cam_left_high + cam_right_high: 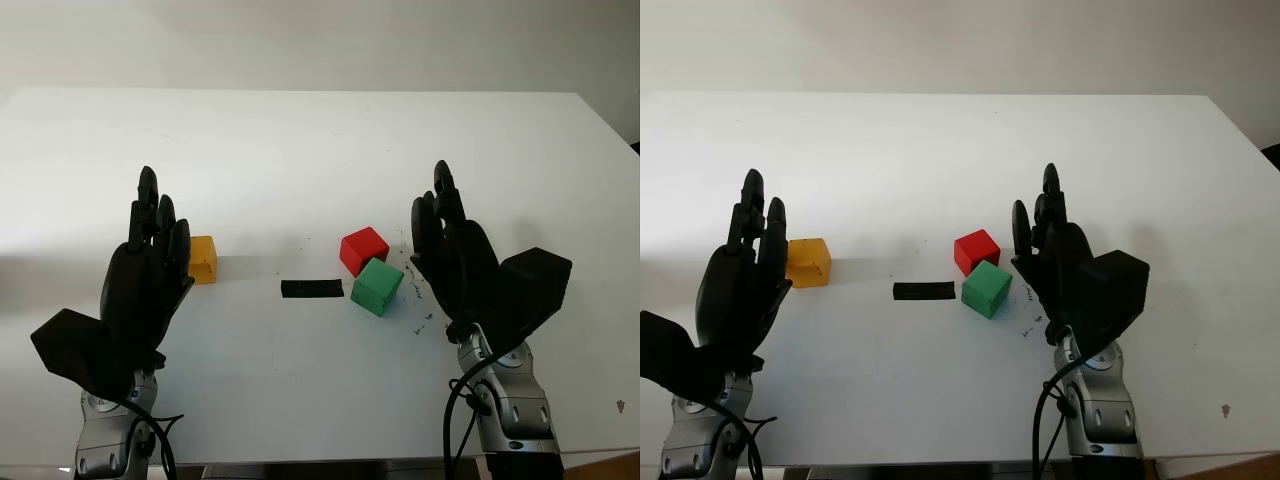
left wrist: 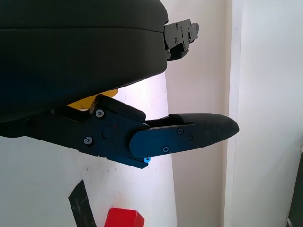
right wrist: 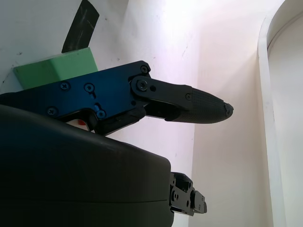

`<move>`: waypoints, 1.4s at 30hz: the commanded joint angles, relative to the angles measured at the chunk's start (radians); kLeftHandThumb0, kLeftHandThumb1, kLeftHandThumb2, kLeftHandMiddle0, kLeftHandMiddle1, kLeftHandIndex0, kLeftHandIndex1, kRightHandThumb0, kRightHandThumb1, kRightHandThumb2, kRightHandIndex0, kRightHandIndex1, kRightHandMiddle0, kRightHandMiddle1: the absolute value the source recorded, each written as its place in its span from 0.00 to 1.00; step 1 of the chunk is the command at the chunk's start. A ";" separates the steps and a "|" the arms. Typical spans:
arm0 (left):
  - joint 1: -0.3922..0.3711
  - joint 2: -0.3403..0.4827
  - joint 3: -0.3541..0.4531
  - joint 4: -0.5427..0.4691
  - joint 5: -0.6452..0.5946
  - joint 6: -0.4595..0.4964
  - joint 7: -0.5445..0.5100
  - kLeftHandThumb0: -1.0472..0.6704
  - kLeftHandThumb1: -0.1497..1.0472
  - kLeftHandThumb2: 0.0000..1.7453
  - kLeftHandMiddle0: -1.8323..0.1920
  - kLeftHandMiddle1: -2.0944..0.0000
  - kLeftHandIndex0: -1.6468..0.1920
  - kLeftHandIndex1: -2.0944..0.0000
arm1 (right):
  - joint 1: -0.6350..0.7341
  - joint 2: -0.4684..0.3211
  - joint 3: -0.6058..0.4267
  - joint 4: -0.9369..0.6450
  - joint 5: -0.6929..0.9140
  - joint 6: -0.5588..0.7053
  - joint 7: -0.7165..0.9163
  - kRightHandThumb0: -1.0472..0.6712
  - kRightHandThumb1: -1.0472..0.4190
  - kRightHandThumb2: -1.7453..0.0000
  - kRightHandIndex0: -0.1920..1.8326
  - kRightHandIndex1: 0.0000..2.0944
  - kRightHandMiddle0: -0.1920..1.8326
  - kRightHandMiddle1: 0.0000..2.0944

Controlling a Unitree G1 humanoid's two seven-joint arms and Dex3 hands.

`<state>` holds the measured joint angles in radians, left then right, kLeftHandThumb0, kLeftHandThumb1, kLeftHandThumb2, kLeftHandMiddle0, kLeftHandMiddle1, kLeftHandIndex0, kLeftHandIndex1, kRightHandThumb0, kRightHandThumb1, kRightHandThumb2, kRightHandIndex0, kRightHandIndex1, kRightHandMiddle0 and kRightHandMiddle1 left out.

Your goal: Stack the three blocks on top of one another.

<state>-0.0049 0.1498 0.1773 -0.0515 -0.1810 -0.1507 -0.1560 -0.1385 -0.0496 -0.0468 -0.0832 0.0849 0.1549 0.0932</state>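
We note three small cubes on the white worktop, none stacked yet. We take the black tape strip as landmark. The red block sits just beyond the strip's right end; the green block lies just right of the strip, touching or nearly touching the red one at a corner, and turned at an angle to it. The yellow block stands well apart, left of the strip.

The left robot hand is open and holds nothing; it hangs just beside the yellow block, on the side away from the strip. The right robot hand is likewise open, holding nothing, just right of the green block.

Handling judgement: the blocks look rigid, light, flat-faced, probably smooth-sided. We expect no crushing risk, but some slip risk and easy toppling if nudged. We judge the best hold is on two opposite vertical faces, near mid-height, leaving top and bottom faces free for seating.

Room: red and green sit so close that fingers have little gap between them; the green block's outer faces, towards the right hand, are free. The yellow block has open worktop all round. The worktop's near edge runs behind the wrists, its far edge well beyond the strip; the middle is open for building.
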 commanded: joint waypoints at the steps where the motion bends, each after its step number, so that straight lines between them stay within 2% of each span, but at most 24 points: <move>1: 0.009 -0.001 -0.001 -0.026 0.004 -0.002 0.002 0.19 1.00 0.30 0.99 0.97 0.98 0.97 | 0.008 -0.002 -0.002 -0.021 0.006 0.001 -0.001 0.22 0.00 0.65 0.00 0.00 0.00 0.03; 13: 0.004 -0.004 -0.001 -0.021 0.002 0.005 0.003 0.19 1.00 0.30 0.99 0.97 0.99 0.97 | -0.010 -0.012 -0.003 -0.002 0.000 0.000 0.007 0.23 0.00 0.65 0.00 0.00 0.01 0.03; 15: 0.007 -0.002 0.001 -0.025 0.003 0.005 0.004 0.19 1.00 0.30 0.99 0.97 0.99 0.98 | -0.023 -0.035 -0.009 -0.004 -0.004 0.000 0.020 0.23 0.00 0.65 0.00 0.00 0.01 0.03; 18: 0.009 0.000 -0.001 -0.026 0.015 0.000 0.010 0.19 1.00 0.31 0.99 0.97 0.99 0.97 | -0.075 -0.106 -0.031 0.008 -0.024 -0.016 0.050 0.22 0.00 0.73 0.01 0.01 0.03 0.03; 20: 0.008 0.001 -0.003 -0.025 0.012 0.002 0.005 0.19 1.00 0.31 0.99 0.97 0.99 0.98 | -0.136 -0.173 -0.048 0.019 -0.044 -0.023 0.074 0.21 0.00 0.85 0.02 0.02 0.05 0.04; 22: 0.007 0.002 -0.004 -0.025 0.011 0.003 -0.001 0.19 1.00 0.31 0.99 0.98 0.99 0.98 | -0.197 -0.246 -0.053 0.045 -0.071 -0.047 0.112 0.23 0.00 0.91 0.03 0.03 0.06 0.04; 23: 0.007 0.003 -0.005 -0.024 0.011 0.002 -0.004 0.19 1.00 0.31 1.00 0.98 1.00 0.98 | -0.224 -0.278 -0.055 0.061 -0.083 -0.063 0.130 0.25 0.03 0.94 0.04 0.03 0.08 0.05; 26: 0.006 -0.005 -0.006 -0.026 0.009 0.003 -0.001 0.19 1.00 0.31 1.00 0.98 0.99 0.98 | -0.324 -0.404 -0.030 0.122 -0.159 -0.096 0.194 0.27 0.08 0.97 0.07 0.04 0.13 0.08; 28: 0.006 -0.008 -0.006 -0.027 0.011 0.004 0.004 0.19 1.00 0.30 1.00 0.98 0.99 0.97 | -0.434 -0.524 0.016 0.182 -0.219 -0.127 0.309 0.29 0.12 0.98 0.10 0.06 0.16 0.10; 30: 0.009 -0.007 -0.007 -0.032 0.012 0.009 0.004 0.19 1.00 0.31 0.99 0.97 0.99 0.97 | -0.529 -0.591 0.054 0.248 -0.255 -0.154 0.399 0.31 0.17 0.99 0.12 0.07 0.21 0.12; 34: 0.009 -0.008 -0.007 -0.034 0.005 0.015 0.000 0.19 1.00 0.31 1.00 0.97 0.99 0.97 | -0.690 -0.659 0.137 0.394 -0.327 -0.283 0.506 0.31 0.23 0.99 0.15 0.07 0.25 0.13; 37: 0.004 -0.013 -0.007 -0.029 0.005 0.007 0.002 0.19 1.00 0.30 0.99 0.97 0.98 0.97 | -0.778 -0.680 0.190 0.485 -0.381 -0.410 0.544 0.34 0.26 0.98 0.16 0.06 0.28 0.11; 42: -0.001 -0.010 -0.007 -0.030 0.008 0.017 0.006 0.19 1.00 0.30 0.99 0.97 0.98 0.97 | -0.854 -0.692 0.283 0.558 -0.491 -0.557 0.577 0.32 0.23 0.96 0.14 0.04 0.26 0.09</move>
<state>0.0013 0.1406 0.1718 -0.0683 -0.1725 -0.1361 -0.1519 -0.9633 -0.7214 0.2140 0.4663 -0.3867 -0.3787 0.6643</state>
